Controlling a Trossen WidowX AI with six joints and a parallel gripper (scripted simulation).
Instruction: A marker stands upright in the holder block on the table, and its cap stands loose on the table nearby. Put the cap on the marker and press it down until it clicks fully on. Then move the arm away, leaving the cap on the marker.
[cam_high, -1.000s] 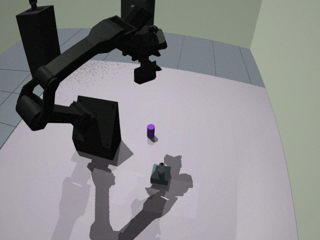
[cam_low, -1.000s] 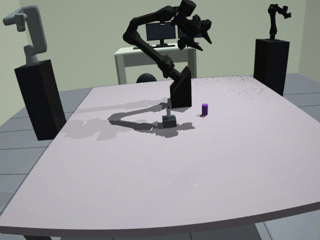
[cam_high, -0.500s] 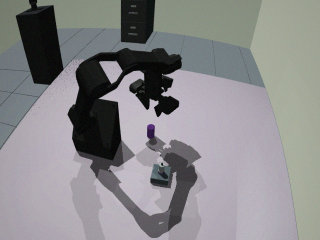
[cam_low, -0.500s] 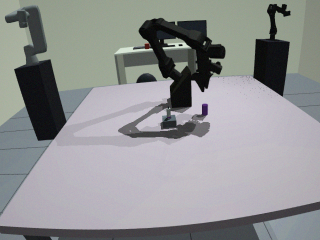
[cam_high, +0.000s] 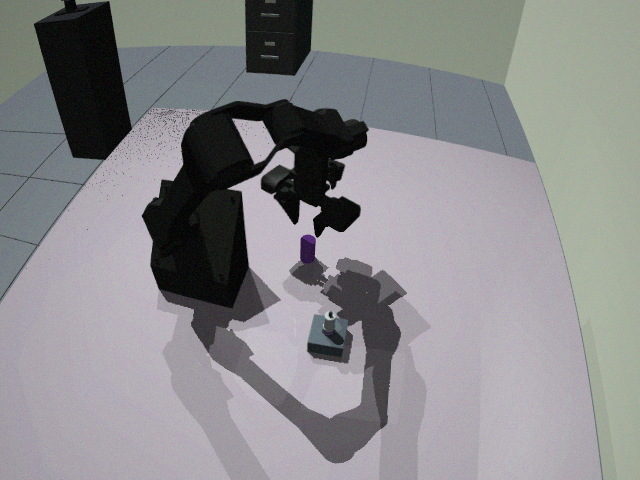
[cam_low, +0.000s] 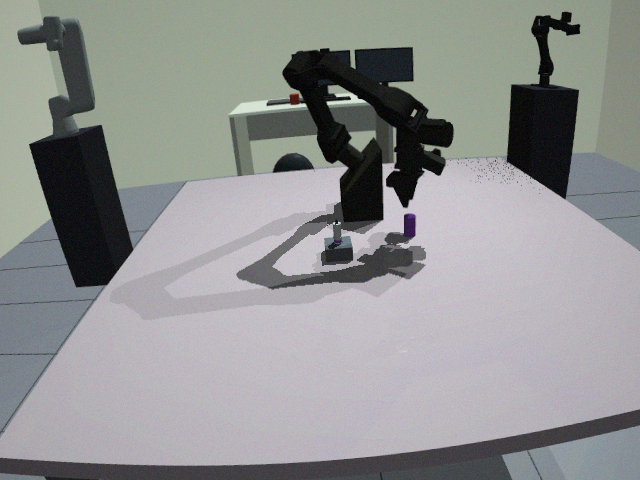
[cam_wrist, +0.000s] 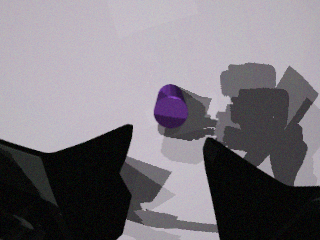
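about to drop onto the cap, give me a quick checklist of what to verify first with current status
1. Tool open, nothing between its fingers: ok.
2. Cap standing upright on the table, untouched: ok.
3. Tool above the cap with a gap under the fingertips: ok.
4. Cap centred between the fingers: cannot tell; in the wrist view it sits ahead of the gap, roughly mid-way.
5. Marker upright in its block, apart from the cap: ok.
6. Cap on the marker: not ok, not yet done.
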